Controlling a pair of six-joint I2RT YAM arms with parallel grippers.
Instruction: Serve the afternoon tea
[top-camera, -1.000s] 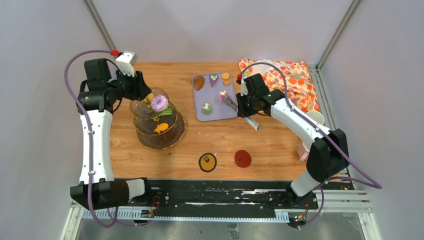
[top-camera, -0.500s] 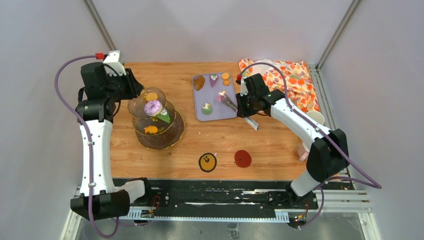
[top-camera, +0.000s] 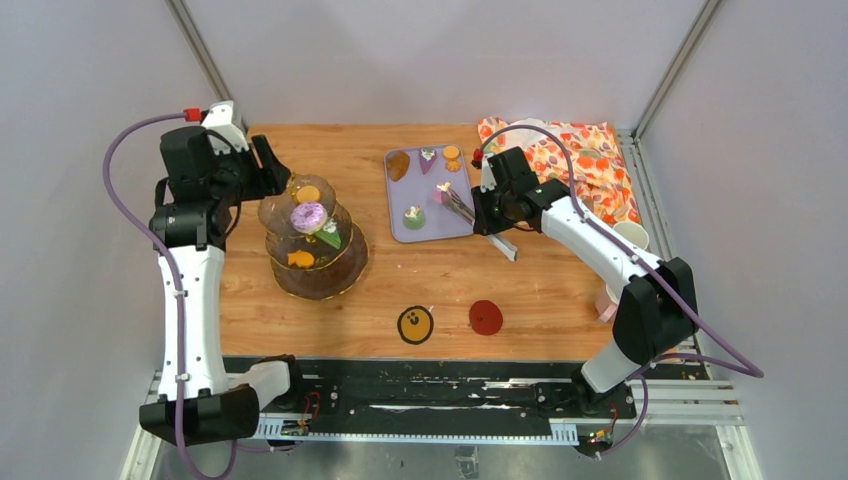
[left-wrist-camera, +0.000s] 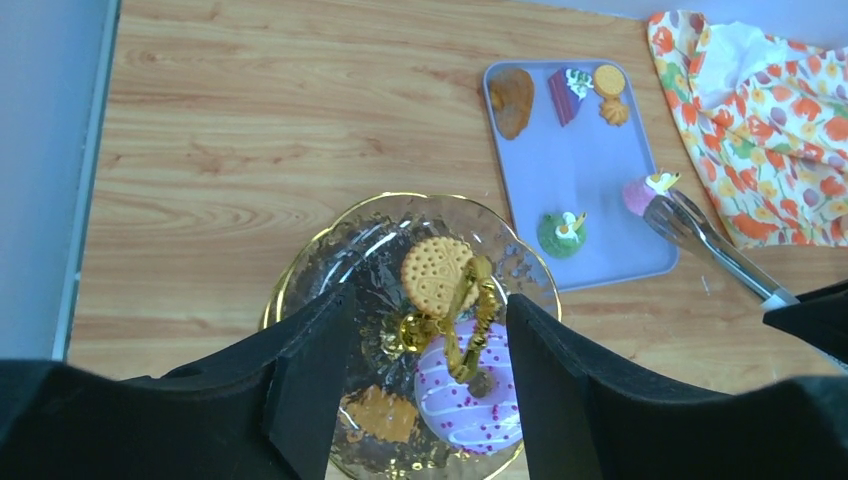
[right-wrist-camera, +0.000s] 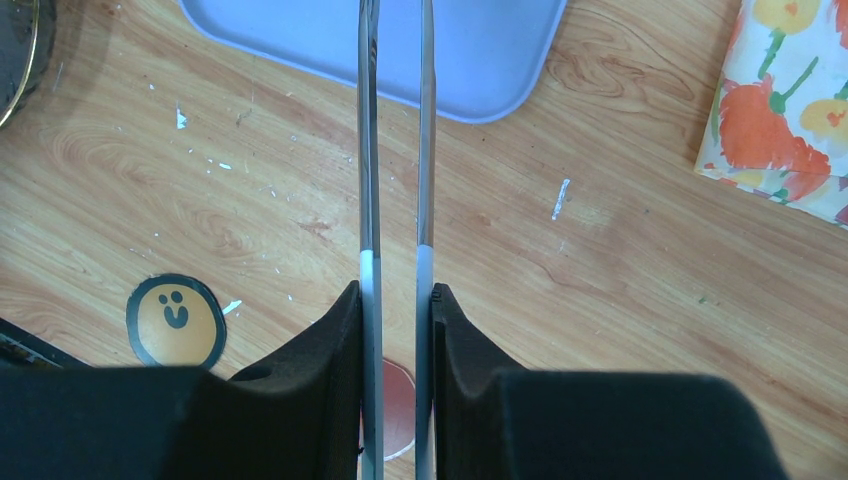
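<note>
The round toy donut (left-wrist-camera: 482, 412) is purple with pink sprinkles; the rectangular plastic tray (left-wrist-camera: 590, 170) lilac; the crumpled cloth (left-wrist-camera: 780, 120) orange-flowered.

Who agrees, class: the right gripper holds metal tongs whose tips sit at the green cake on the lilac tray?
Not quite. The right gripper holds the metal tongs, but the left wrist view shows their tips at the pink cake on the lilac tray; the green cake lies apart.

No readable text; yellow coaster (right-wrist-camera: 175, 320) seemingly bears a face.
</note>
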